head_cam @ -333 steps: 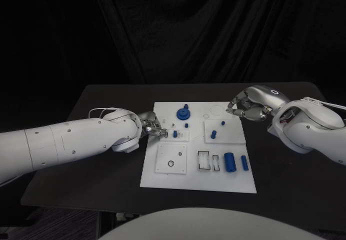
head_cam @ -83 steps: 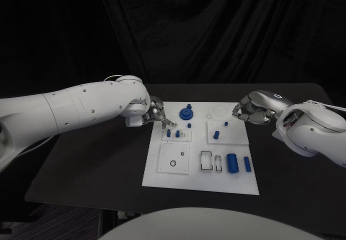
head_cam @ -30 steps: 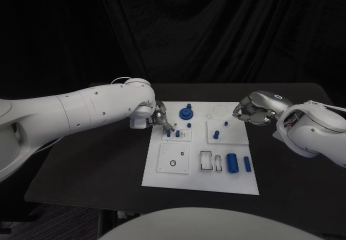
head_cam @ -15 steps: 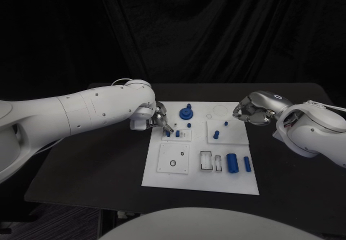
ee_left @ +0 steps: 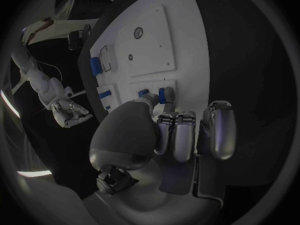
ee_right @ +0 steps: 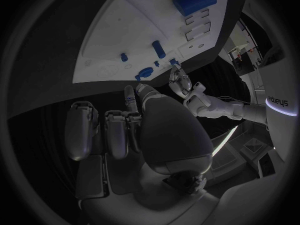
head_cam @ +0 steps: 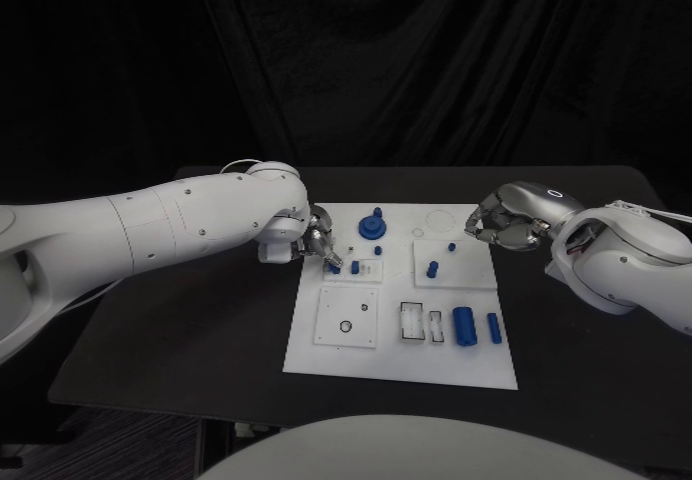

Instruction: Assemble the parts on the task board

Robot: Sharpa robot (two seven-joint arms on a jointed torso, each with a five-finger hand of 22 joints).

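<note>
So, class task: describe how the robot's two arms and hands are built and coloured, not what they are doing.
Both arms are smooth, rounded white shells. Each ends in a silver metallic hand: left hand, right hand. Thin cables loop near each wrist, and dark lettering marks the robot's body.

Clearance over the task board (head_cam: 332,360)

The left hand (head_cam: 317,243) blocks the board's far left edge, at two upright blue pegs (head_cam: 353,267). The right hand (head_cam: 499,222) hangs off the far right corner. The near half is open; blue cylinders (head_cam: 463,325) lie near the right edge.
</note>
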